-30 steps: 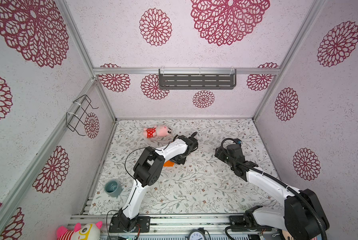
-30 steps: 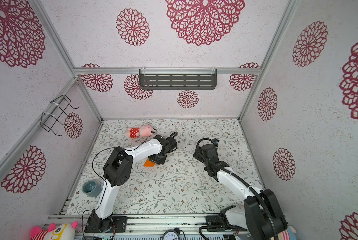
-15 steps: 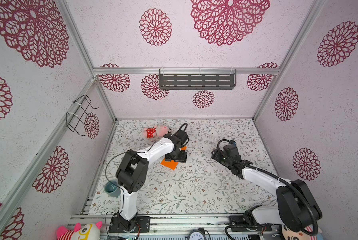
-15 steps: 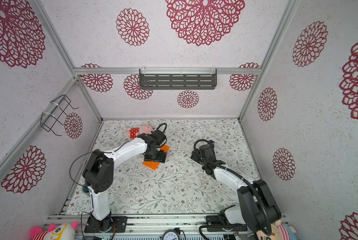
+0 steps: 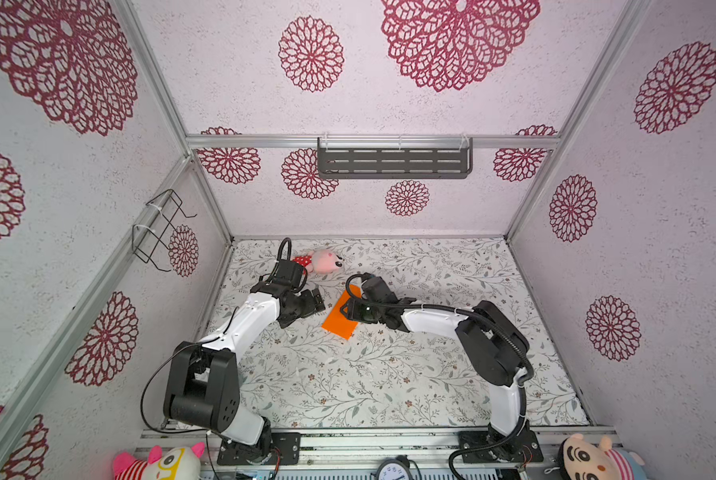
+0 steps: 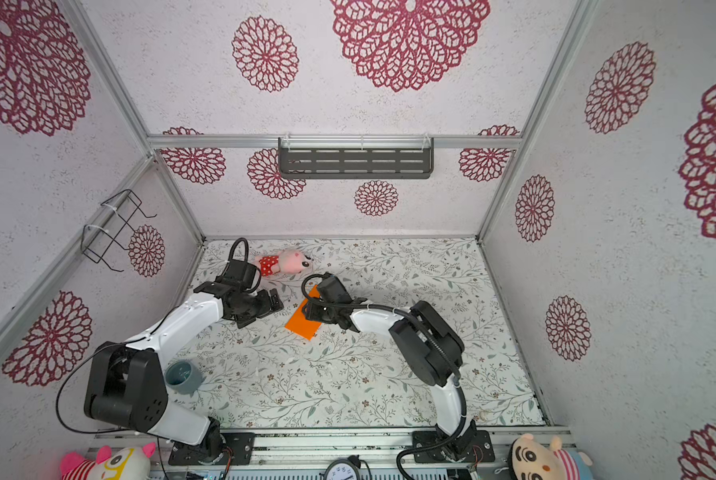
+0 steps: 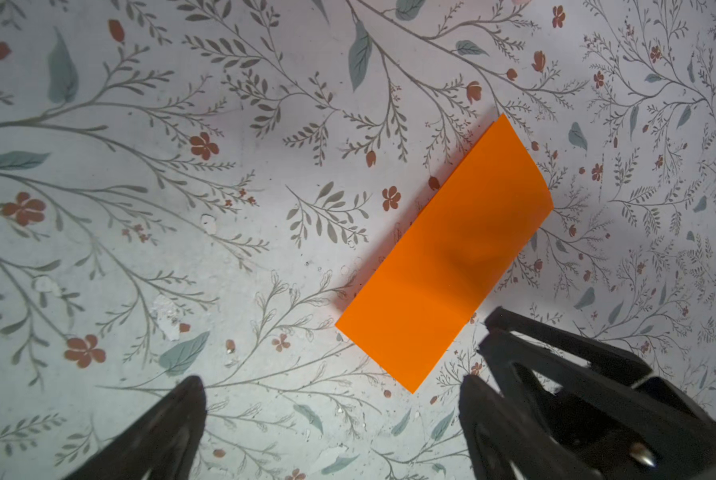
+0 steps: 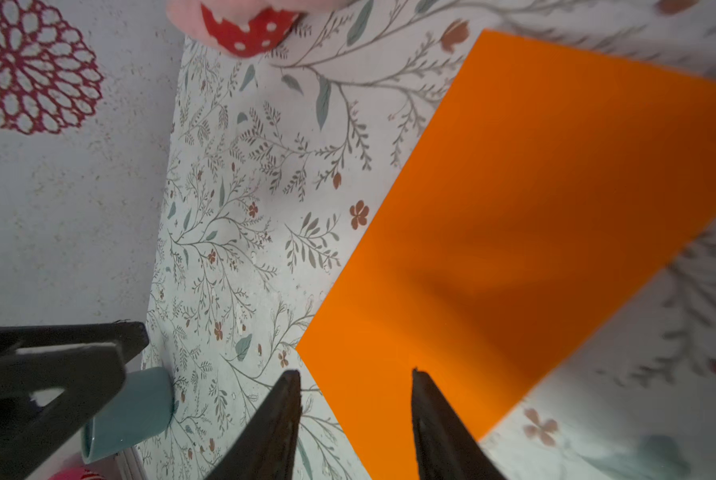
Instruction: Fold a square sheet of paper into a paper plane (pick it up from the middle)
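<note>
The folded orange paper sheet point(image 7: 443, 266) lies flat on the counter point(image 7: 140, 208). The left gripper point(image 7: 331, 386) spreads its fingers wide beside it; the right gripper point(image 8: 355, 374) has its fingers partly apart, straddling the sheet's edge.

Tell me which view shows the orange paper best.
Left wrist: the whole folded orange paper lies unobstructed, every edge visible. The right wrist view crops it at the frame edge; in both top views it is small and partly covered.
</note>
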Robot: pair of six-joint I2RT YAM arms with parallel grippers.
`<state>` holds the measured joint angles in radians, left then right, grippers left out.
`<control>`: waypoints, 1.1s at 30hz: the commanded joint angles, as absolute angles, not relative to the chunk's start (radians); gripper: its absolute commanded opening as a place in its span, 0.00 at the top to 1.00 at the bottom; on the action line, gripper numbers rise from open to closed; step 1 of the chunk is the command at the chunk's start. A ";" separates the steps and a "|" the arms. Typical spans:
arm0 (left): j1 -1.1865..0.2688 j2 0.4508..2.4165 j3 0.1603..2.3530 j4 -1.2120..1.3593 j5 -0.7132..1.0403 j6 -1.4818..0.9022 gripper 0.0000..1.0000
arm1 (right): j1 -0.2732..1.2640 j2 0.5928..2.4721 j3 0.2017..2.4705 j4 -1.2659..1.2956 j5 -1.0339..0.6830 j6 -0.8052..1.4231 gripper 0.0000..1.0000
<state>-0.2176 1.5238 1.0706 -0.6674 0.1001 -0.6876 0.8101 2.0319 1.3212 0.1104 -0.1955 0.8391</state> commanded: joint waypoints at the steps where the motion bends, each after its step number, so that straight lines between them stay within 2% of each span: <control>1: -0.188 1.475 1.042 -0.594 0.127 -0.709 0.03 | 0.804 2.068 1.395 0.034 -0.241 0.827 0.53; 8: -0.171 1.473 1.012 -0.557 0.165 -0.715 0.03 | 0.801 2.112 1.442 -0.107 -0.264 0.739 0.53; 13: -0.169 1.489 1.009 -0.548 0.189 -0.716 0.03 | 0.788 2.099 1.423 -0.241 -0.259 0.596 0.53; 21: -0.173 1.515 0.965 -0.462 0.357 -0.736 0.02 | 0.662 1.916 1.207 -0.242 -0.394 0.269 0.51; 25: -0.197 1.540 0.939 -0.387 0.459 -0.779 0.01 | 0.636 1.828 1.174 -0.138 -0.412 0.357 0.50; 28: -0.241 1.572 0.946 -0.365 0.492 -0.796 0.01 | 0.626 1.797 1.138 -0.051 -0.330 0.532 0.49; 30: -0.271 1.600 0.957 -0.356 0.503 -0.803 0.03 | 0.626 1.792 1.115 -0.031 -0.243 0.632 0.51; 33: -0.298 1.647 0.972 -0.343 0.531 -0.820 0.08 | 0.626 1.812 1.102 0.003 -0.221 0.715 0.53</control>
<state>-0.2756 1.6066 0.9493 -0.3939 0.4713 -0.7925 0.6228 1.8191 1.1145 -0.0593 -0.2867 0.5732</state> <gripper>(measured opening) 0.934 0.475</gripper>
